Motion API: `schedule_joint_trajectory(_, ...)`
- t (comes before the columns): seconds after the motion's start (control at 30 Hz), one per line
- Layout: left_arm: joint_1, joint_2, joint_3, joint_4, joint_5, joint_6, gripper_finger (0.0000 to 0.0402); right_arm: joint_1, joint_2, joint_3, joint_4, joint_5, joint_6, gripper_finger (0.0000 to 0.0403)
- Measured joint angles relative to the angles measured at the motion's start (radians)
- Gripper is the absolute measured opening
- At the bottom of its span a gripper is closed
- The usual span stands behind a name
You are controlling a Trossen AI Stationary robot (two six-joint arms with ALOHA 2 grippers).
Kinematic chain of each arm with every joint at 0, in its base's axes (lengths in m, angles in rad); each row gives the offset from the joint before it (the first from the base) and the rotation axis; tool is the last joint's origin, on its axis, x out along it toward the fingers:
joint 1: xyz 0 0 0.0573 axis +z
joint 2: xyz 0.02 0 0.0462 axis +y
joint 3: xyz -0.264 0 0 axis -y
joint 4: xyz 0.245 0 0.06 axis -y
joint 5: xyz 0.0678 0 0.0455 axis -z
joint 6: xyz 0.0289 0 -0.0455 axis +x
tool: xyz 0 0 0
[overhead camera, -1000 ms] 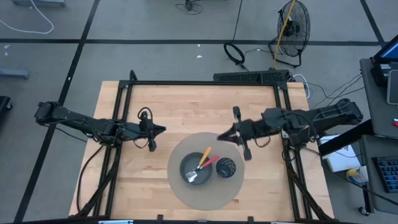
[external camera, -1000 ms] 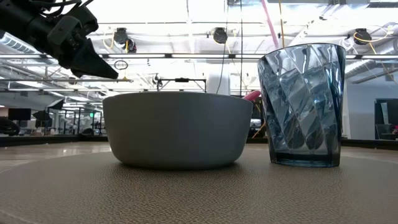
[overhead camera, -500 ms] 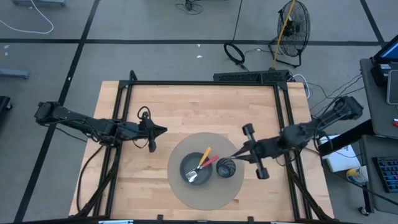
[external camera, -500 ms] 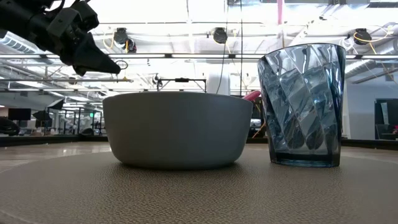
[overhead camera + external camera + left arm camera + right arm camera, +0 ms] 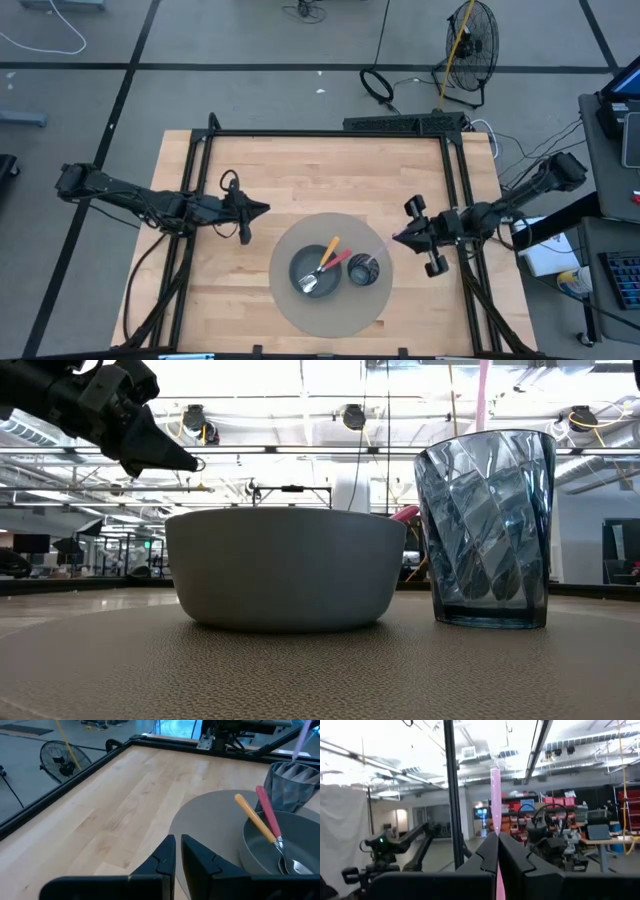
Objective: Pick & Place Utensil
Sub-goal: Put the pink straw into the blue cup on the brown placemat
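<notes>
Beside cup (image 5: pixel 364 268) | R gripper (image 5: pixel 396 238) clamps pink straw (image 5: pixel 495 800) | bowl (image 5: pixel 316 270): 2 utensils

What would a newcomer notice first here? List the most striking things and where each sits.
On the round grey mat in the middle of the wooden table stand a grey bowl holding an orange-handled utensil and a red-handled utensil, with a blue ribbed glass beside it. To the glass's right, the right gripper pinches a thin pink utensil; the left gripper waits left of the mat.

Matt grey bowl (image 5: pixel 285 567), faceted glossy blue tumbler (image 5: pixel 486 525), pale wood table (image 5: pixel 320 175), textured mat (image 5: pixel 300 670)
</notes>
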Motion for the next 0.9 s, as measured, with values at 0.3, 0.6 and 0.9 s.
schedule_joint_trajectory(0.3,0.0,0.0,0.0,0.0,-0.022,0.001,0.0035,0.0,0.073,-0.069,0.129,0.049,0.05,0.0)
schedule_joint_trajectory(0.6,0.0,0.0,0.0,0.0,-0.023,0.002,0.0035,0.0,0.158,-0.069,0.142,0.048,0.05,0.0)
schedule_joint_trajectory(0.9,0.0,0.0,0.0,-0.001,-0.026,0.002,0.0035,-0.021,0.225,-0.069,0.138,0.047,0.063,0.0)
